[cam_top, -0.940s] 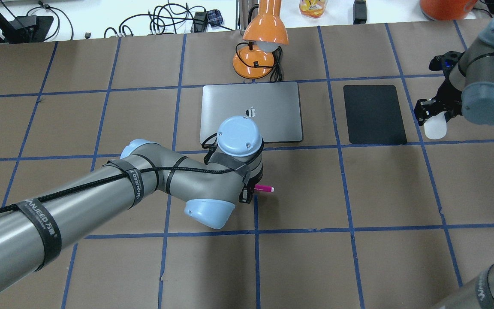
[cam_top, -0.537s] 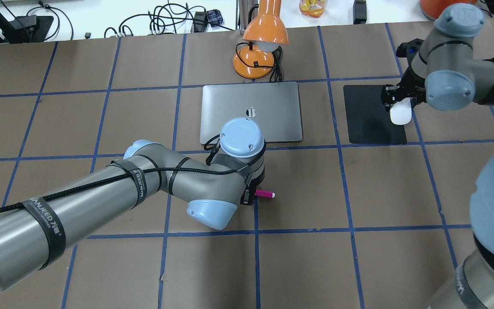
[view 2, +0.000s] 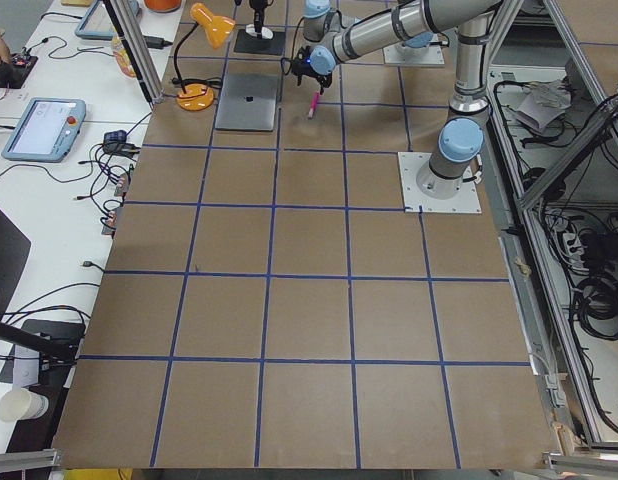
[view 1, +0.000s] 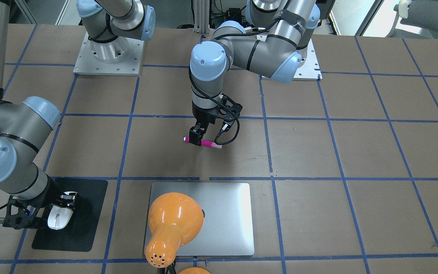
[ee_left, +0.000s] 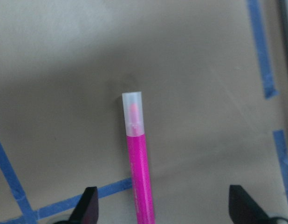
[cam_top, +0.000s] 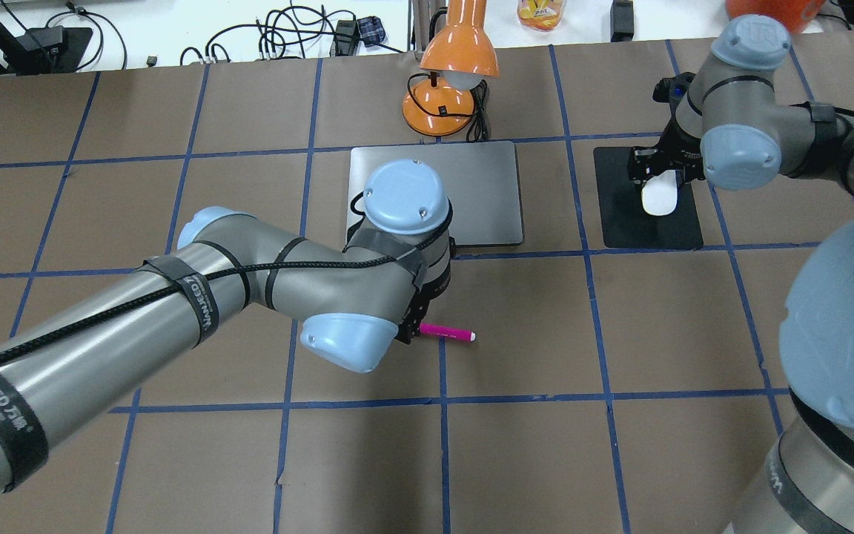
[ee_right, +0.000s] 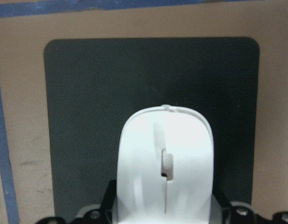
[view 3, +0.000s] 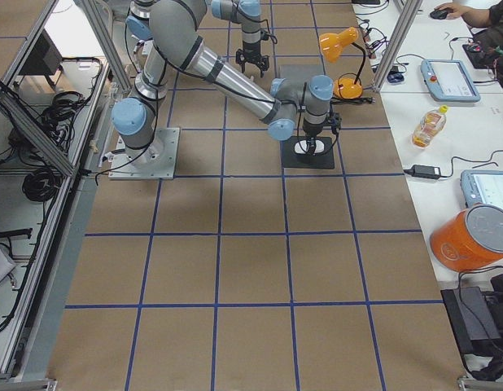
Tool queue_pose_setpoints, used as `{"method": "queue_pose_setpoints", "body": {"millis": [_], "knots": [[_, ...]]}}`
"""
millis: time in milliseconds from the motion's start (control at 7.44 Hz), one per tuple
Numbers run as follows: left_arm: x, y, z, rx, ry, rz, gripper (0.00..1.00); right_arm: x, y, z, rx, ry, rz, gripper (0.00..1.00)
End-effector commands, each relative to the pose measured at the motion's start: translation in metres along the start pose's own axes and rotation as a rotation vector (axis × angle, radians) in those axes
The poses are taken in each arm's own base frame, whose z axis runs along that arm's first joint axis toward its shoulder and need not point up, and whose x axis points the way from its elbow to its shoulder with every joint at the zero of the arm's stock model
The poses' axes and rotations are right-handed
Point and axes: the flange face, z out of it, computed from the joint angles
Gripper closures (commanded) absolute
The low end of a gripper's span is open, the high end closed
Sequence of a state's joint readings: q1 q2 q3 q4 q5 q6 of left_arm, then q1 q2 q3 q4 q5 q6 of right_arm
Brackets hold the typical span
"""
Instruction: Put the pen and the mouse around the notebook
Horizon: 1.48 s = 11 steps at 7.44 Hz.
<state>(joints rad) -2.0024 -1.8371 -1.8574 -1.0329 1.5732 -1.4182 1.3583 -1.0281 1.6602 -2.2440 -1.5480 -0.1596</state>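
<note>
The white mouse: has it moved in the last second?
Yes. In the overhead view the mouse, held in the right gripper, has gone from the table right of the black pad to over the pad, nearer the notebook.

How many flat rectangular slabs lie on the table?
2: the silver-grey metal notebook by the orange desk lamp; the matte black pad beside it, under the white oval mouse.

Left arm point(cam_top: 101, 363): silver tubes, pale-blue joint caps point(cam_top: 405, 194), black branded straps point(cam_top: 201, 302), braided cable point(cam_top: 86, 324).
</note>
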Motion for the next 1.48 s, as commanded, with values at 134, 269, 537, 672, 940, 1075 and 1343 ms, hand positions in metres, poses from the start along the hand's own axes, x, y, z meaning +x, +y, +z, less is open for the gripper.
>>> {"method": "queue_pose_setpoints", "body": {"millis": [134, 269, 537, 672, 940, 1075, 1343], "knots": [[-0.028, -0.048, -0.115, -0.034, -0.087, 0.535, 0.0, 0.0, -0.005, 0.015, 0.009, -0.005, -0.001, 0.35], [-0.045, -0.079, -0.144, -0.027, -0.052, 0.644, 0.0, 0.0, -0.006, 0.016, 0.018, -0.004, -0.007, 0.13], [-0.09, -0.138, -0.189, -0.033, -0.04, 0.862, 0.0, 0.0, -0.007, 0.007, 0.03, -0.003, 0.002, 0.0], [-0.105, -0.162, -0.202, -0.017, -0.013, 0.934, 0.0, -0.001, -0.007, 0.003, 0.035, -0.003, 0.0, 0.0], [-0.126, -0.186, -0.215, 0.011, 0.015, 1.045, 0.01, -0.013, 0.002, -0.047, 0.033, 0.001, -0.014, 0.0], [-0.127, -0.189, -0.218, 0.029, 0.017, 1.023, 0.0, -0.015, 0.013, -0.086, 0.011, 0.007, -0.013, 0.0], [-0.117, -0.197, -0.221, 0.058, 0.035, 1.018, 0.0, -0.026, 0.062, -0.171, -0.048, 0.0, -0.015, 0.0]]}}
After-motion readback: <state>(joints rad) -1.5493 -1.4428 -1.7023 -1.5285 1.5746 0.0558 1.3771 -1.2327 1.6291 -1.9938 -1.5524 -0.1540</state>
